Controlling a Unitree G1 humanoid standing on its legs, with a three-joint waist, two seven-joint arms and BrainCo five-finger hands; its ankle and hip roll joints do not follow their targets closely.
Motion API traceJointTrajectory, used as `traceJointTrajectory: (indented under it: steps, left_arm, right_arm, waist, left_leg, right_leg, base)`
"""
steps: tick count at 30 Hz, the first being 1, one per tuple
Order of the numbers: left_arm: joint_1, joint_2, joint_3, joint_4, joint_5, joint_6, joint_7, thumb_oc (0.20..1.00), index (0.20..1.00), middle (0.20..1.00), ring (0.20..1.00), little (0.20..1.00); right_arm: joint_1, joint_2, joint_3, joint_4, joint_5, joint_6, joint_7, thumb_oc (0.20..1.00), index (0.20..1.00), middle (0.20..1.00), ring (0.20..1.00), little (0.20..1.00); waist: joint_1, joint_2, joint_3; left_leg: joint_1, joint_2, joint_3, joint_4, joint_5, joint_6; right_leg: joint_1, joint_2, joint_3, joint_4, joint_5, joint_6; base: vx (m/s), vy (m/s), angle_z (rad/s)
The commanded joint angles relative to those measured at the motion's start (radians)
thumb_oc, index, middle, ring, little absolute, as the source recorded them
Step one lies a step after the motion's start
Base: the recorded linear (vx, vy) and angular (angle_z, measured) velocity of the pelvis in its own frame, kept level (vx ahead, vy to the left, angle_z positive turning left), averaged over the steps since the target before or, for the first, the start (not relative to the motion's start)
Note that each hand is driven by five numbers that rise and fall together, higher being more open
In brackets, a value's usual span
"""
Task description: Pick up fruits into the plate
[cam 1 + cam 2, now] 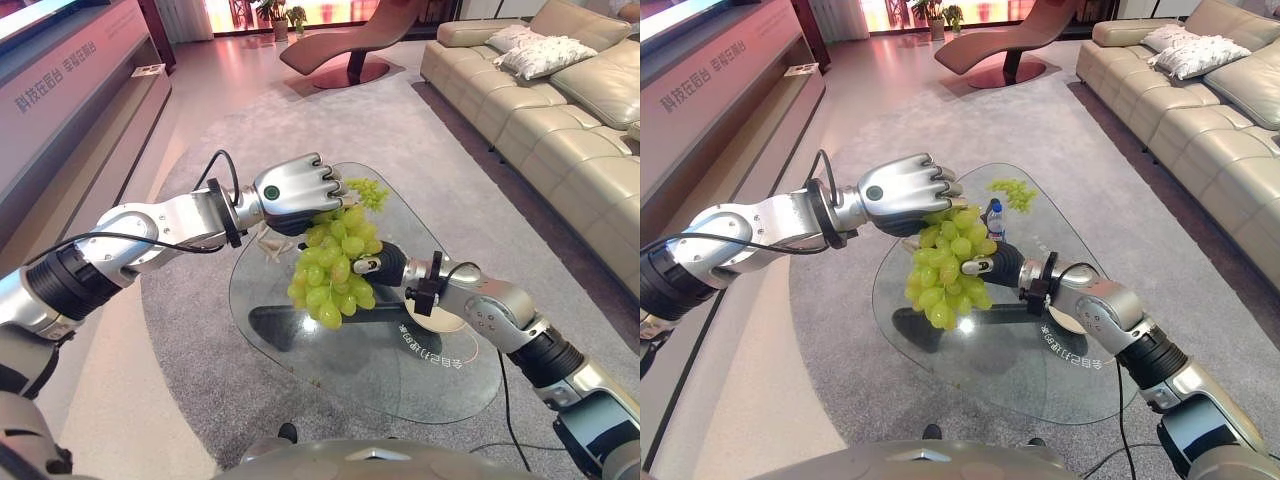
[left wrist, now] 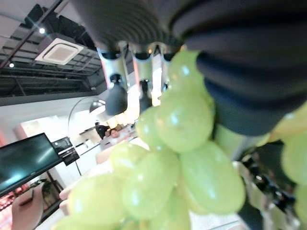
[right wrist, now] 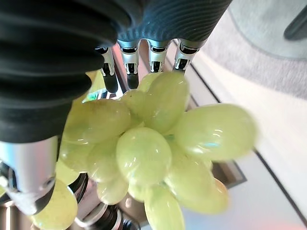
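The grapes [image 1: 333, 270] hid the right hand's [image 1: 992, 265] fingers, and the plate [image 1: 447, 318] lay mostly behind that arm. The sofa [image 1: 560, 140] ran off the picture's edge.

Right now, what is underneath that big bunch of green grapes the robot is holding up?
Under the grape bunch lies the glass table, with its dark base and the grey rug showing through. A white plate sits under the right hand, mostly covered by the arm. The left hand grips the top.

A grape bunch [image 1: 332, 275] hangs above the glass worktop [image 1: 300, 345], between the left hand [image 1: 295, 190] and right hand [image 1: 378, 266]. A smaller grape cluster [image 1: 1014, 190] and bottle [image 1: 995, 220] lie behind.
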Motion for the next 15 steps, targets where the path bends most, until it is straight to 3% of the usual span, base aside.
traceJointTrajectory:
  steps: [1, 6, 7, 8, 15]
  left_arm:
    - [-0.121, -0.003, 0.013, 0.052, -0.032, 0.037, 0.023, 0.2, 0.2, 0.2, 0.2, 0.2]
    - [-0.109, 0.0, 0.02, 0.049, -0.028, 0.033, 0.024, 0.2, 0.2, 0.2, 0.2, 0.2]
    - [-0.107, -0.001, 0.022, 0.051, -0.028, 0.03, 0.024, 0.2, 0.2, 0.2, 0.2, 0.2]
    - [-0.105, -0.005, 0.024, 0.053, -0.026, 0.031, 0.025, 0.2, 0.2, 0.2, 0.2, 0.2]
    - [-0.092, -0.008, 0.037, 0.051, -0.02, 0.027, 0.018, 0.2, 0.2, 0.2, 0.2, 0.2]
  right_arm:
    - [-0.043, 0.042, 0.005, -0.088, 0.065, -0.02, 0.027, 1.0, 1.0, 1.0, 1.0, 1.0]
    - [-0.04, 0.044, 0.014, -0.094, 0.059, -0.022, 0.023, 1.0, 1.0, 1.0, 1.0, 1.0]
    - [-0.039, 0.047, 0.018, -0.092, 0.058, -0.023, 0.021, 0.849, 0.849, 0.849, 0.849, 0.849]
    - [-0.039, 0.052, 0.019, -0.089, 0.053, -0.03, 0.009, 0.2, 0.2, 0.2, 0.2, 0.2]
    - [-0.031, 0.053, 0.013, -0.083, 0.053, -0.028, 0.016, 0.2, 0.2, 0.2, 0.2, 0.2]
  waist:
    - [0.01, -0.036, -0.021]
    - [0.011, -0.037, -0.023]
    - [0.012, -0.038, -0.024]
    - [0.012, -0.037, -0.023]
    - [0.011, -0.037, -0.023]
  left_leg:
    - [0.065, -0.07, 0.083, 0.024, -0.176, 0.048]
    - [0.066, -0.07, 0.084, 0.023, -0.175, 0.049]
    - [0.066, -0.069, 0.085, 0.022, -0.175, 0.048]
    - [0.067, -0.069, 0.086, 0.021, -0.175, 0.048]
    - [0.068, -0.069, 0.087, 0.019, -0.174, 0.049]
  right_leg:
    - [0.02, 0.014, -0.011, 0.043, -0.08, 0.01]
    - [0.022, 0.015, -0.01, 0.039, -0.079, 0.009]
    - [0.022, 0.015, -0.009, 0.038, -0.079, 0.009]
    - [0.023, 0.016, -0.009, 0.036, -0.078, 0.009]
    - [0.025, 0.017, -0.008, 0.031, -0.076, 0.009]
  base:
    - [0.0, 0.0, 0.0]
    - [0.0, 0.0, 0.0]
    - [0.0, 0.0, 0.0]
    - [0.0, 0.0, 0.0]
    - [0.0, 0.0, 0.0]
